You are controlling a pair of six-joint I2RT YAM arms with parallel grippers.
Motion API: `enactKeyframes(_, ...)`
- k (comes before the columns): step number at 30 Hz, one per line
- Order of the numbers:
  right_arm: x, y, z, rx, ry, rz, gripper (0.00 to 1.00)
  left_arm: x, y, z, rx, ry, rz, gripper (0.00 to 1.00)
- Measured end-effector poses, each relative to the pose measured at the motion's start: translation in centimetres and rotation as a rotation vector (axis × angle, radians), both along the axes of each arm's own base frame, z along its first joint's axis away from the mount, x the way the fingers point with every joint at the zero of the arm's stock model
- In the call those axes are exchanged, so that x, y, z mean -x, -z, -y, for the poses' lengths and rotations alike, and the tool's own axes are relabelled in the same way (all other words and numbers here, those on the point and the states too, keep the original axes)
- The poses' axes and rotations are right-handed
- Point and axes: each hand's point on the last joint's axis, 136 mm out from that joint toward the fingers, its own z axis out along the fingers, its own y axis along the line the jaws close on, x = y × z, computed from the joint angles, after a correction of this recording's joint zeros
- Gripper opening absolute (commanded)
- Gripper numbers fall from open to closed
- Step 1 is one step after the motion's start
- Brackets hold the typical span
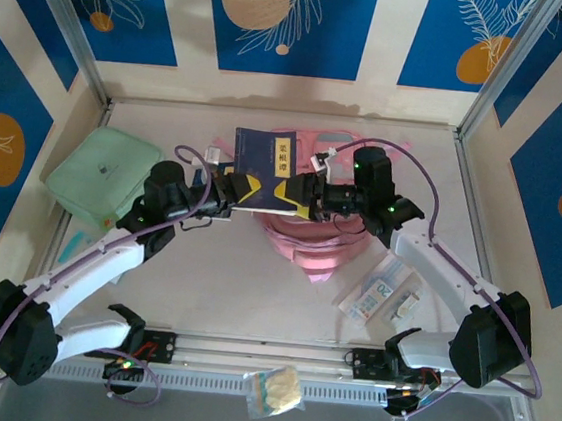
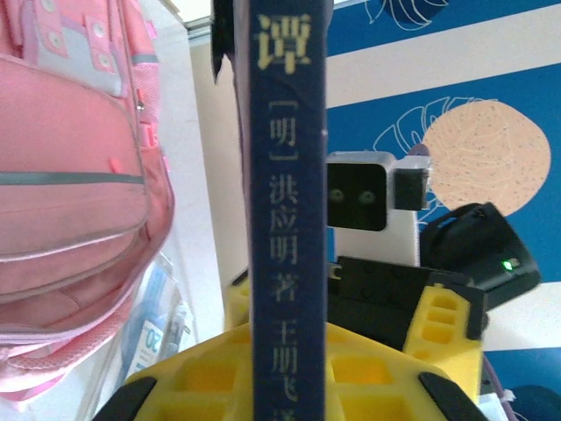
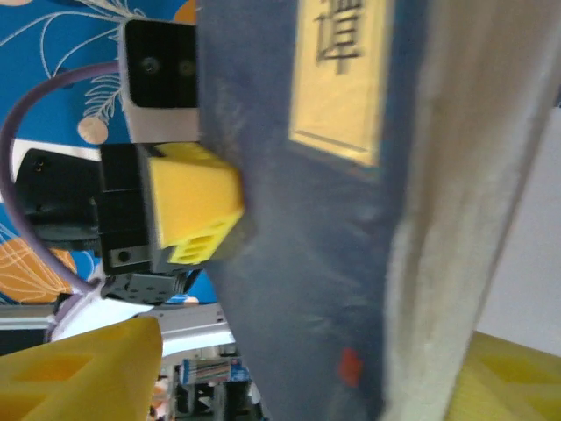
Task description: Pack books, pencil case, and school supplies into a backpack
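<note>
navy book (image 1: 266,159) is up in the air over the pink backpack (image 1: 303,241), left gripper (image 1: 251,189) clamped across its spine edge, right gripper (image 1: 299,194) jaws apart either side of it; probably a light, floppy, slick-covered paperback, so grip near the stiffer spine

1. I see a pale cream flat tabletop (image 1: 224,275), evenly lit.
2. The walls are cream with deep-blue rectangular panels (image 1: 281,19) bearing white leaf outlines and peach circles.
3. Two silver metal posts (image 1: 66,22) slant up from the back corners.
4. A silver metal rail (image 1: 266,353) runs along my near edge.
</note>
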Motion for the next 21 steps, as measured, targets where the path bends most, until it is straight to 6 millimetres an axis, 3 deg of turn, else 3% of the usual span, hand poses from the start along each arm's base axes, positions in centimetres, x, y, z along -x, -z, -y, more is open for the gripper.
enactKeyframes(2,0.0,-0.2,0.0,-0.009,0.001,-0.009,0.34,-0.1,0.0,0.0,-0.01,-0.004,0.013,0.0)
enactKeyframes(9,0.0,0.5,0.2,0.017,0.008,-0.019,0.0,-0.2,0.9,-0.1,-0.1,-0.009,0.033,0.0)
enactKeyframes(11,-0.1,0.9,0.3,0.033,0.016,-0.023,0.0,-0.1,1.1,-0.2,-0.12,-0.008,0.033,0.06)
enactKeyframes(14,0.0,1.2,0.5,0.052,0.018,-0.024,0.0,0.0,1.5,-0.1,-0.153,-0.001,0.042,0.32)
enactKeyframes(18,-0.7,1.9,2.1,0.115,0.073,-0.03,0.0,-0.1,2.2,-0.7,-0.263,-0.006,0.071,0.43)
enactKeyframes(21,-1.2,2.3,4.6,0.174,0.161,-0.029,0.0,-0.6,2.2,-1.4,-0.422,-0.027,0.14,0.5)
